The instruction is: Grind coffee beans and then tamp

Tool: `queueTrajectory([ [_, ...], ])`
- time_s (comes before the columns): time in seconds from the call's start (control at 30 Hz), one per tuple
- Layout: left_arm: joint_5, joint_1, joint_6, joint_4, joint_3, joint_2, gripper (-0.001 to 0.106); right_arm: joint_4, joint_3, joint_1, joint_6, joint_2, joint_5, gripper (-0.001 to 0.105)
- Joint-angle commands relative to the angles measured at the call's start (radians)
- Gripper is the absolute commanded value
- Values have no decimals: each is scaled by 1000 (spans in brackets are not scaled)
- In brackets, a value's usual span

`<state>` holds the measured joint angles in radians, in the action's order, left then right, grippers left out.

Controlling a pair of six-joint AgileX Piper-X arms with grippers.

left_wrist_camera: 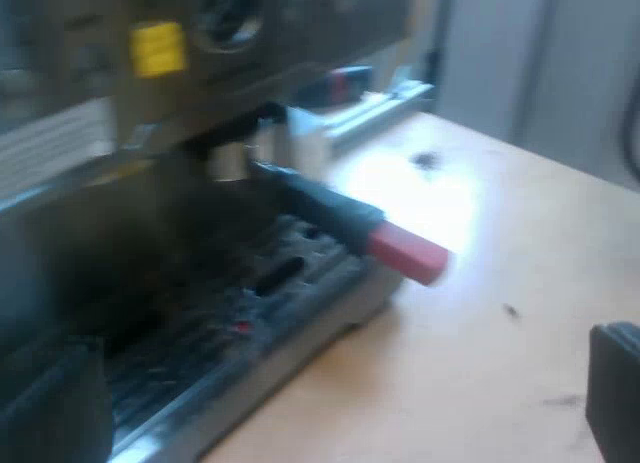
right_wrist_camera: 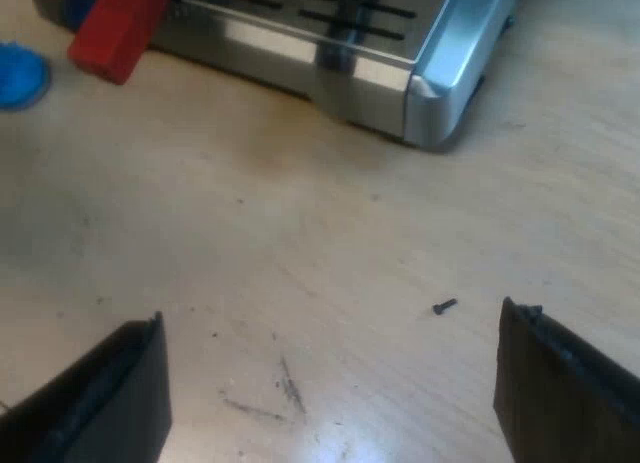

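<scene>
In the left wrist view, the coffee machine (left_wrist_camera: 200, 103) stood close ahead. The holder (left_wrist_camera: 300, 193) sat at its front above the drip tray (left_wrist_camera: 250, 323), and its dark handle ran out to the red end (left_wrist_camera: 408, 253), which hung over the tabletop (left_wrist_camera: 480, 363). The left pincer (left_wrist_camera: 335, 363) was spread wide and held nothing. It was near the tray's edge and short of the handle. The step in hand looked like a reach for that handle. To do it well, the fingers should pass one on each side of the dark part just behind the red end. They should close squarely before any turn, and the holder should be kept level so that no grounds spill. Whether the beans had been ground could not be told.

In the right wrist view, the right pincer (right_wrist_camera: 330, 333) was also wide open and empty. It hung over bare tabletop, apart from the machine's metal corner (right_wrist_camera: 440, 83). The red end showed beyond it, with the blue tamper (right_wrist_camera: 20, 73) on the tabletop near it. This arm would do best to stay out of the handle's swing, then take the tamper from above and press straight down.
</scene>
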<state>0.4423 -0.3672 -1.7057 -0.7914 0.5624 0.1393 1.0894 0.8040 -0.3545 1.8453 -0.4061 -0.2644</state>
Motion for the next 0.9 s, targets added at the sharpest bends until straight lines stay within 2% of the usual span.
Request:
queueTrajectory([
  [0.03,64,-55,-8,52,-5,38,98,-48,11,-50,14,-12,-11,69],
  [0.23,93,-127,5,154,-60,85,98,-128,11,-172,12,-41,46,69],
  [0.3,93,-146,5,209,-93,98,98,-170,7,-244,8,-60,131,69],
  [0.47,93,-150,5,299,-162,120,98,-258,7,-366,-29,-101,257,69],
  [0.67,93,-150,5,342,-223,154,98,-343,7,-563,-56,-190,482,69],
  [0.83,93,-150,5,342,-245,182,98,-443,-12,-723,-130,-271,636,69],
  [0.9,93,-150,5,342,-255,189,98,-517,-44,-800,-170,-307,724,69],
])
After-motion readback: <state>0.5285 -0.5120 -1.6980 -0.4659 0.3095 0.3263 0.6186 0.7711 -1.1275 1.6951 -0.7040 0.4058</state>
